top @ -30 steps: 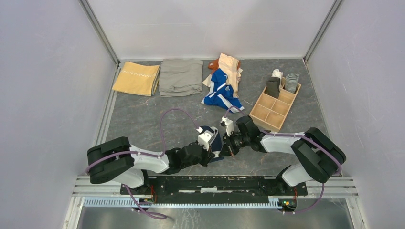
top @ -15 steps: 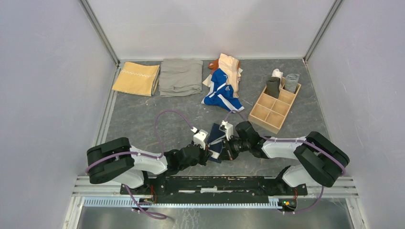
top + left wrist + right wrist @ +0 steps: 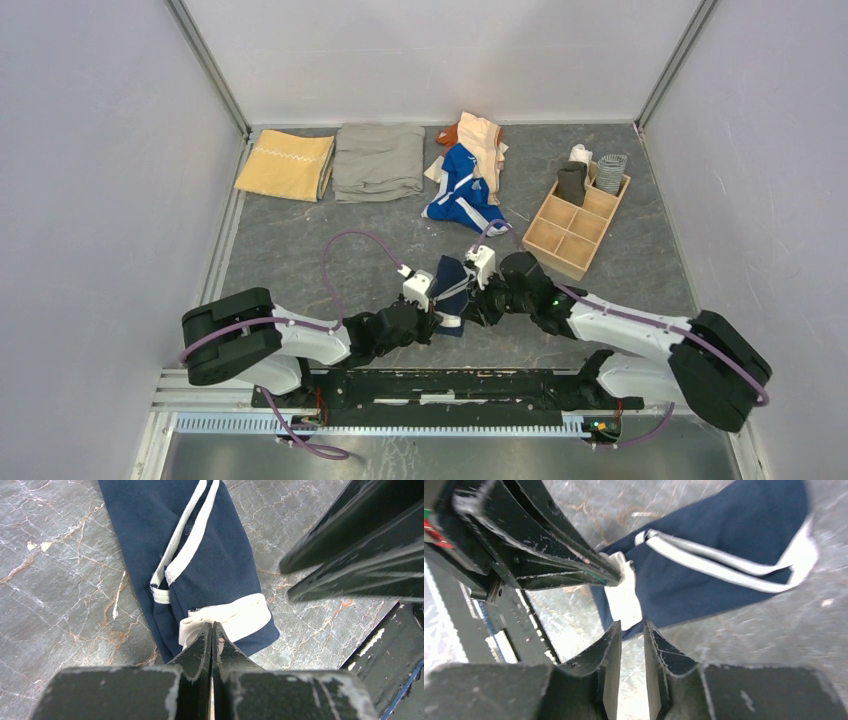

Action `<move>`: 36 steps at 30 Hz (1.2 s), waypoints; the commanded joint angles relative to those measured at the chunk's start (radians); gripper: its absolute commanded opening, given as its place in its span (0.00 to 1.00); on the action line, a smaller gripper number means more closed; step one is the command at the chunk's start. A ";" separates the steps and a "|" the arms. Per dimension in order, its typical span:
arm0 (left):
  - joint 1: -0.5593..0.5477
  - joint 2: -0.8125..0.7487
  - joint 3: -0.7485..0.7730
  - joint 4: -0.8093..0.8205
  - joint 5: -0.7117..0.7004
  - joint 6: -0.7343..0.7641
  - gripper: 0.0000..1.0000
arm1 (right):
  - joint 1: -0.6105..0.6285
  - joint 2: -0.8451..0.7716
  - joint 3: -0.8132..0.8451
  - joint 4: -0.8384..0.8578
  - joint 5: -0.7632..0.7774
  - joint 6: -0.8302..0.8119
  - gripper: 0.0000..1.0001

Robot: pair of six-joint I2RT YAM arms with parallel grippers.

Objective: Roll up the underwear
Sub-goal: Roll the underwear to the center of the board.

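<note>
The navy underwear [image 3: 450,282] with white trim lies folded into a long strip on the marble table, its white waistband at the near end. In the left wrist view the underwear [image 3: 200,555] stretches away from my left gripper [image 3: 211,626], which is shut with its tips pinching the white waistband. My left gripper [image 3: 438,316] comes in from the left. My right gripper [image 3: 631,625] stands slightly open just short of the underwear [image 3: 724,540], bare table showing between its jaws. My right gripper [image 3: 468,308] sits just to the right of the strip.
A pile of bright blue and peach pieces [image 3: 468,172] lies at the back centre. A wooden divided box [image 3: 590,205] holding rolled pieces stands at the right. A mustard-yellow cloth [image 3: 287,165] and a grey-khaki cloth [image 3: 378,160] lie folded at the back left.
My right gripper has let go of the underwear and opened a little, and its arm has swung out to the right. The left gripper stays shut on the waistband.
</note>
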State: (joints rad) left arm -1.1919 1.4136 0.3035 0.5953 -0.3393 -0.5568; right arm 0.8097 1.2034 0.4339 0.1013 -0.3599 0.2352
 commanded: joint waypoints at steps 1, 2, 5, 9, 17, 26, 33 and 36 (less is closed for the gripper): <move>0.011 0.013 -0.003 -0.070 -0.030 -0.042 0.02 | 0.006 -0.116 0.000 0.007 0.112 -0.167 0.31; 0.013 0.012 -0.006 -0.073 -0.028 -0.044 0.02 | 0.008 -0.136 -0.024 0.037 0.115 -0.182 0.33; 0.016 0.009 -0.017 -0.075 -0.015 -0.054 0.02 | 0.054 -0.211 -0.082 0.136 0.168 -0.286 0.42; 0.021 0.010 -0.021 -0.078 0.012 -0.058 0.02 | 0.188 -0.317 -0.177 0.275 0.288 -0.558 0.52; 0.024 0.037 -0.018 -0.065 0.048 -0.063 0.02 | 0.446 -0.233 -0.143 0.153 0.443 -0.991 0.55; 0.049 0.058 -0.021 -0.049 0.103 -0.050 0.02 | 0.574 -0.034 -0.100 0.110 0.569 -1.156 0.56; 0.067 0.065 -0.034 -0.022 0.130 -0.046 0.02 | 0.577 0.043 -0.089 0.112 0.600 -1.202 0.57; 0.072 0.069 -0.035 -0.016 0.142 -0.042 0.02 | 0.578 0.069 -0.100 0.127 0.637 -1.219 0.57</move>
State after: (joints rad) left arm -1.1309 1.4471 0.2996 0.6468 -0.2253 -0.5873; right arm 1.3811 1.2400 0.3176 0.2123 0.2214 -0.9379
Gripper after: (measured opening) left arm 0.028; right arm 0.567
